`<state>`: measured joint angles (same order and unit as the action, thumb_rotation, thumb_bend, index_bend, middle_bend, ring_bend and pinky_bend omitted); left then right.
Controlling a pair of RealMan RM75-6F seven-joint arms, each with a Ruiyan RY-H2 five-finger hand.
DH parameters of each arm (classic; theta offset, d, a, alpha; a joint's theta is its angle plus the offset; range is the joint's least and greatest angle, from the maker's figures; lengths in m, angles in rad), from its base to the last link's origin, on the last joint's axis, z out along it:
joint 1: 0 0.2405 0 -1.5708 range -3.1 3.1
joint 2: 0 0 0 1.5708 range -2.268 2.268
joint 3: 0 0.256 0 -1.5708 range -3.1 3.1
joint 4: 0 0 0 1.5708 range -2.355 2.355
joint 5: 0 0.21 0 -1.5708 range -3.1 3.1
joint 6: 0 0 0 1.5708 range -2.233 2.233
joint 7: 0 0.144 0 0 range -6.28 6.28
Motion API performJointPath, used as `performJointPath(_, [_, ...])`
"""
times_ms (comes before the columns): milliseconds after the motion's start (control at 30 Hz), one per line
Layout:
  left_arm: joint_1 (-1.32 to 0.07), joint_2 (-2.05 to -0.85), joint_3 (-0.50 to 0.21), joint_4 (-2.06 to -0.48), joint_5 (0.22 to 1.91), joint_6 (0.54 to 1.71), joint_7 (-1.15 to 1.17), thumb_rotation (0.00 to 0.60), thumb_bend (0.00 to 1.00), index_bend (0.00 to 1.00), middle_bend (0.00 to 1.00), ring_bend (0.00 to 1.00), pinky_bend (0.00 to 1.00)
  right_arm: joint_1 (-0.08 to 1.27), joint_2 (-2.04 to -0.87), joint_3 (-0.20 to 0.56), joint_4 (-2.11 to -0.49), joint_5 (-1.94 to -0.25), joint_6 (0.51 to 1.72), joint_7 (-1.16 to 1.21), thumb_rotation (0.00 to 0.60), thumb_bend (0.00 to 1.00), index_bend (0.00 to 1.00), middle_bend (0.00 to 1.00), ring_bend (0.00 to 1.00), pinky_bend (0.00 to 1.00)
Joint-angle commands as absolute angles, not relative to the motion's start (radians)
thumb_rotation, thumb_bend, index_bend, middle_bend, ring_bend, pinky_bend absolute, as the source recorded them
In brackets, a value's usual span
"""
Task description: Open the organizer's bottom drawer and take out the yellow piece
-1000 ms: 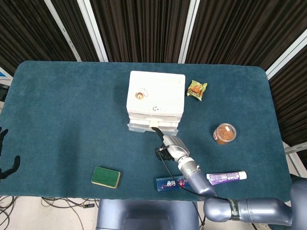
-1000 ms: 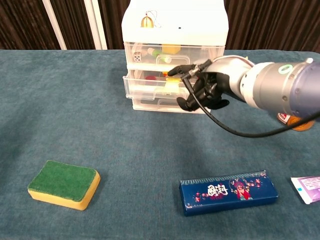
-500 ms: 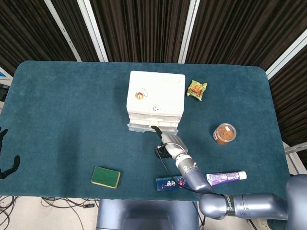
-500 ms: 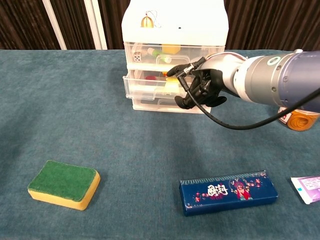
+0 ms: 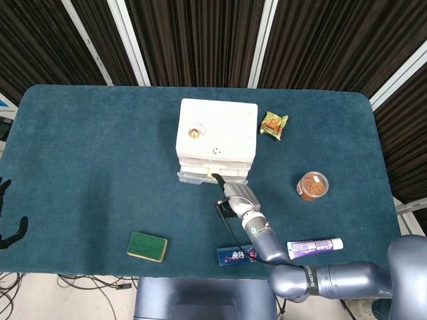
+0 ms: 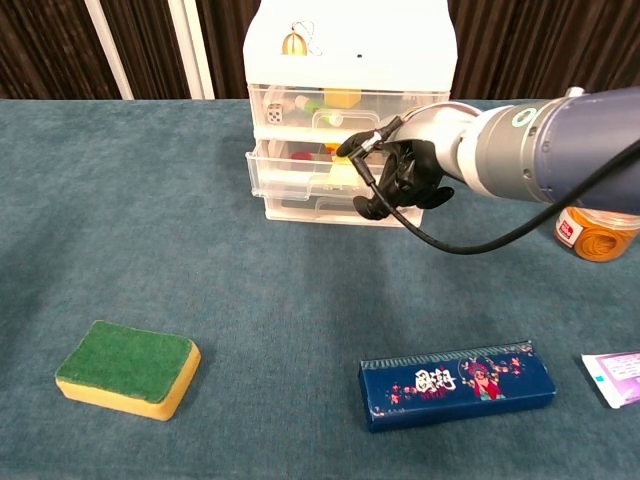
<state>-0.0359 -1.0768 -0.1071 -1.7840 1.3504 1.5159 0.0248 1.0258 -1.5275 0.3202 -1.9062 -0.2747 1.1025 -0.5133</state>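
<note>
The organizer (image 5: 217,137) stands at mid-table, white on top with three clear drawers (image 6: 345,150). Its middle drawer sticks out slightly; the bottom drawer (image 6: 315,208) sits nearly flush. Small yellow and red pieces (image 6: 340,166) show through the clear fronts at middle height; I cannot tell the bottom drawer's contents. My right hand (image 6: 402,172) is at the drawer fronts, fingers curled in, one fingertip (image 6: 347,147) stretched to the middle drawer's front edge; it holds nothing. In the head view the right hand (image 5: 232,193) touches the organizer's front. My left hand (image 5: 8,223) hangs at the far left edge, fingers apart.
A green sponge (image 6: 127,368) lies front left. A blue box (image 6: 458,383) and a toothpaste tube (image 5: 315,247) lie front right. A brown-lidded jar (image 5: 312,185) stands right of the organizer, and a snack packet (image 5: 273,124) lies by its back right corner.
My right hand has edged left and in toward the organizer, its outstretched fingertip now at the drawer front. The drawers and the left hand have not moved.
</note>
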Motion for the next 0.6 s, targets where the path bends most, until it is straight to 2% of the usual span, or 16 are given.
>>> performJointPath(33, [-0.036, -1.077, -0.106, -1.784, 1.351, 1.516, 0.025, 0.600, 0.40, 0.00, 0.00, 0.00, 0.00, 1.057, -1.526, 0.325, -1.905, -0.226, 1.117, -0.554, 0.600, 0.59, 0.08, 1.00, 1.00, 1.00])
performJointPath(600, [-0.036, -1.072, -0.109, -1.791, 1.342, 1.510, 0.011, 0.600, 0.40, 0.01, 0.00, 0.00, 0.00, 1.095, -1.507, 0.334, -1.915, -0.158, 1.099, -0.577, 0.600, 0.59, 0.17, 1.00, 1.00, 1.00])
